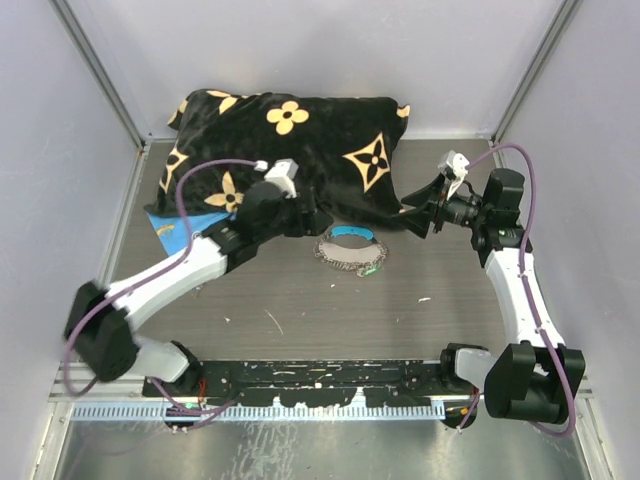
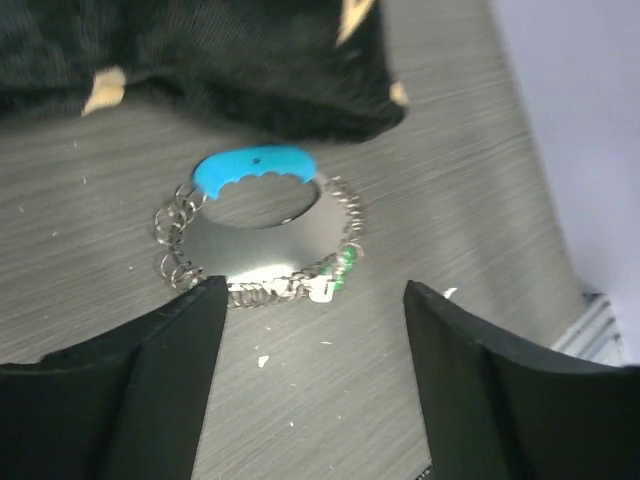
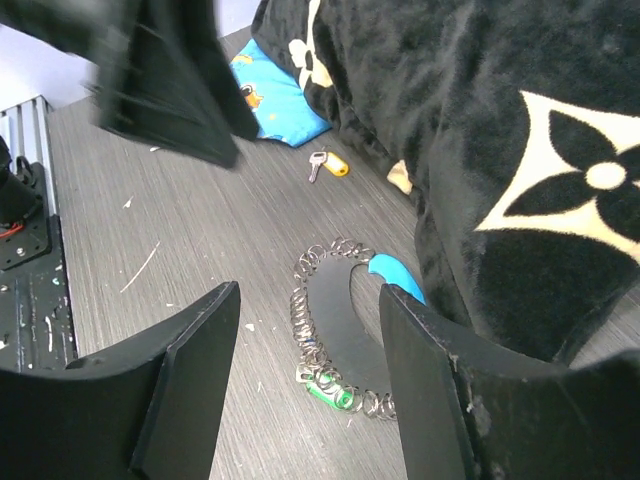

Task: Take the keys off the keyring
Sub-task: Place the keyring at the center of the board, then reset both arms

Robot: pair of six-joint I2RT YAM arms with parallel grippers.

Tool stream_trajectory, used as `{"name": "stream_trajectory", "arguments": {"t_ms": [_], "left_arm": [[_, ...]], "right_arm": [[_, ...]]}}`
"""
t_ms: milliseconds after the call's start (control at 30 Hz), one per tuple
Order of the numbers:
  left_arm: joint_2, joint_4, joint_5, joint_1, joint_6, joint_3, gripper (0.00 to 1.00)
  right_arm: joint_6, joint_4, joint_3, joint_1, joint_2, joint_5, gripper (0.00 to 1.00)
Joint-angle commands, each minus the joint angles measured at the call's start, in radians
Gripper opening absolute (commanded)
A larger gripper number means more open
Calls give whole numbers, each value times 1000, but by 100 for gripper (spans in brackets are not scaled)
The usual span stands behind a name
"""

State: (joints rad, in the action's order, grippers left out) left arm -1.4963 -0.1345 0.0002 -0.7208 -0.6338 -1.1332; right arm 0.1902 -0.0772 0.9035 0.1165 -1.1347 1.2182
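From above, the keyring [image 1: 350,250] lies flat on the counter [image 1: 300,320] near its middle, just near of the black pillow [image 1: 290,130]. Its light-blue curved section [image 1: 352,232] faces the pillow. The left arm [image 1: 190,265] reaches in from its left and the right arm [image 1: 510,270] from its right. Neither touches the ring, but how the jaws stand is hard to read at this height.

The left wrist view settles it for the left jaws: the two dark fingers [image 2: 150,380] stand wide apart with nothing between them, and the ring lies on the counter just beyond their tips. This view also shows a green key [image 2: 345,262] and a white key [image 2: 322,290] on the ring's near-right arc.

The right wrist view shows the right jaws somewhat less wide and empty above the ring. Only this view shows a yellow-headed key [image 3: 330,165] lying alone on the counter, well apart from the ring and near a blue sheet [image 3: 270,95] that is half under the pillow.
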Motion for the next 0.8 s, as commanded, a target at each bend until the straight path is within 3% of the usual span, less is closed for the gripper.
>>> {"name": "stream_trajectory", "arguments": {"t_ms": [0,67,100,233,300,333,367,467,533,767], "left_arm": [[326,261,5,-4,133,163,83],[451,304,18,-2,140,237,97],[510,292,20,-1,141,253,99],[682,137,35,2,166,206,98],[737,36,46,1,179,133,98],[748,-12,49,3,185,97,98],[764,-59,51,2,192,62,98],[787,-176,61,2,202,-22,98],[802,-215,79,3,202,-56,98],[858,-228,137,1,153,-49,98]], "right_arm": [[130,-110,77,6,43,-27,63],[186,-207,144,6,46,-55,64],[225,-269,192,7,45,-70,64],[343,-510,432,7,26,-159,73],[346,-585,549,6,21,-220,85],[323,-590,592,6,21,-235,96],[261,-573,632,6,22,-269,100],[-47,-507,725,7,24,-390,100],[-170,-500,763,6,32,-404,100],[-241,-509,832,6,57,-225,100]]}}
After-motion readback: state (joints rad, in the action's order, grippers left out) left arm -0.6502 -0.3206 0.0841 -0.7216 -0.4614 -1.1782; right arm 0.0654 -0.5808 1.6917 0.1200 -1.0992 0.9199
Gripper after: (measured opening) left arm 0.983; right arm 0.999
